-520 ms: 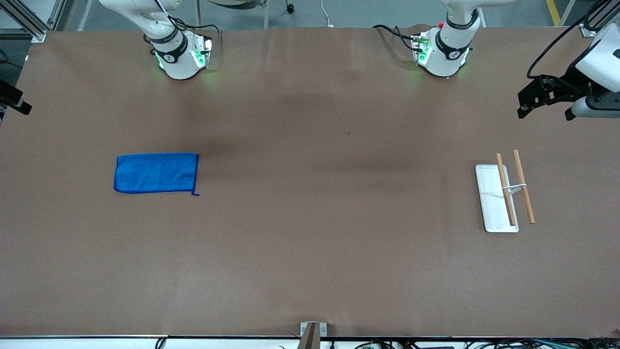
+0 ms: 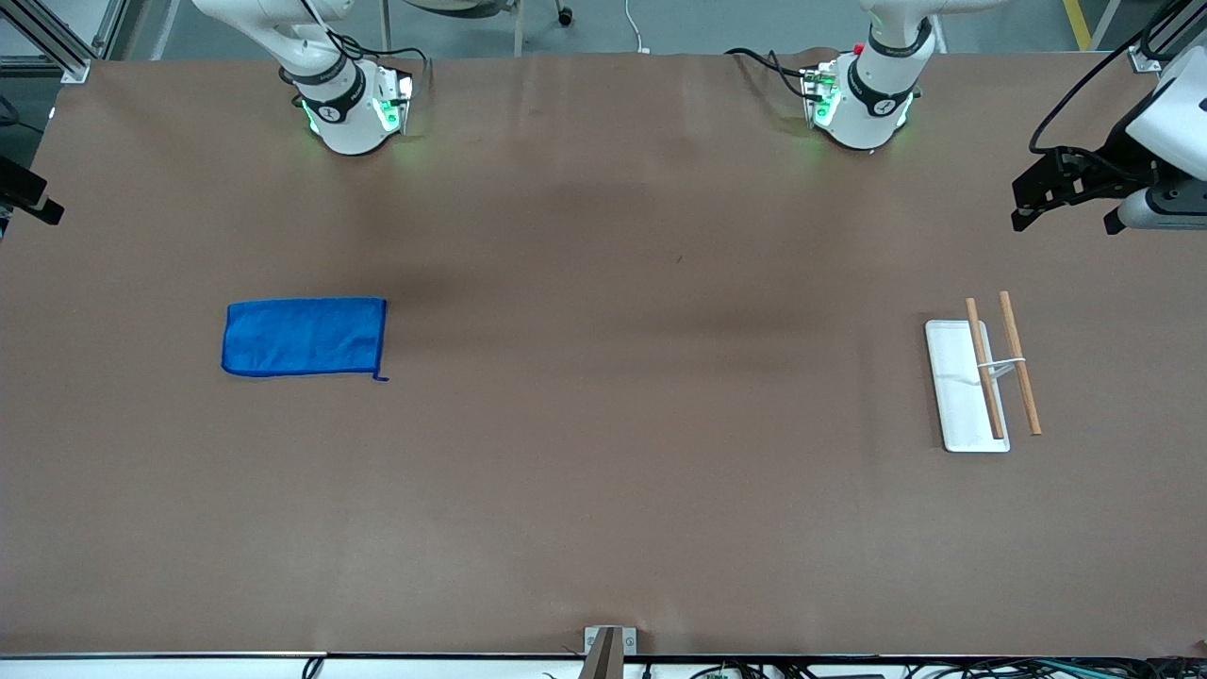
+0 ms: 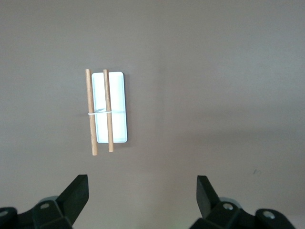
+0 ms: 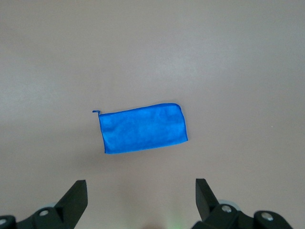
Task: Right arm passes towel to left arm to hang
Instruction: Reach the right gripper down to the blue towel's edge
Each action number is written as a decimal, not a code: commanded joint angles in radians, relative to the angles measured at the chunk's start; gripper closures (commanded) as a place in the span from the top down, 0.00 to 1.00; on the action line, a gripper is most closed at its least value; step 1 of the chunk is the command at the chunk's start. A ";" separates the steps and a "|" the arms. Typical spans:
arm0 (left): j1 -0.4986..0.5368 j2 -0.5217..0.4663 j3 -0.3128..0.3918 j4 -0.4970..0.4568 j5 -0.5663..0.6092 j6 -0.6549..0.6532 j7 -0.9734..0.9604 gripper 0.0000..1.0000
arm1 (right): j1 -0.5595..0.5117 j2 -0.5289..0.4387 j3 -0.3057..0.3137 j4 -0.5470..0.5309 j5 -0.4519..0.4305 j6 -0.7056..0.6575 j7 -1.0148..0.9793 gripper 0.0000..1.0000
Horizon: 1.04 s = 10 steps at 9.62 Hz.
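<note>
1. Table (image 2: pixel 603 528) first: a broad brown sheet runs under everything, with both arm bases along its edge farthest from the front camera.
2. The left arm (image 2: pixel 872 90) reaches out over its own end of the table, and I see the left gripper (image 2: pixel 1066 193) up in the air past the rack. In its wrist view the left gripper (image 3: pixel 142 193) hangs with its fingers spread wide, holding nothing. I judge that this arm waits.
3. Of the right arm (image 2: pixel 330 94) the front view shows me only the base, lower links and a black part of the gripper at the picture's left edge. Its wrist view gives the right gripper (image 4: pixel 140 195) poised high over the towel, fingers parted and empty.
4. The towel (image 2: pixel 304 338) lies flat on the table toward the right arm's end, nearer the front camera than that arm's base and well apart from the rack. It looks folded into a neat rectangle.
5. The rack (image 2: pixel 981 377), a white base plate carrying two wooden rods, sits toward the left arm's end.
6. The corner loop (image 2: pixel 380 378) sticks out at the towel's corner nearest the rack.
7. My judgement on handling: the cloth is light, soft and limp, and will sag once lifted. I would pinch a short edge near that loop, leaving free cloth hanging for the left gripper to take.
</note>
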 commanded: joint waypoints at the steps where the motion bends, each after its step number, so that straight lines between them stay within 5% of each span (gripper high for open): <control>1: 0.001 0.018 -0.005 -0.006 0.023 -0.016 -0.003 1.00 | 0.007 -0.002 0.003 -0.012 -0.014 -0.016 -0.004 1.00; 3: 0.001 0.018 -0.005 -0.006 0.023 -0.016 0.005 1.00 | 0.031 -0.002 0.003 -0.148 -0.014 0.035 -0.007 1.00; 6: -0.001 0.018 -0.005 -0.006 0.025 -0.016 0.005 1.00 | 0.044 -0.002 0.012 -0.467 -0.016 0.340 -0.029 1.00; 10: -0.004 0.019 -0.008 -0.008 0.022 -0.016 0.003 1.00 | 0.050 0.077 0.020 -0.872 -0.017 0.955 -0.093 1.00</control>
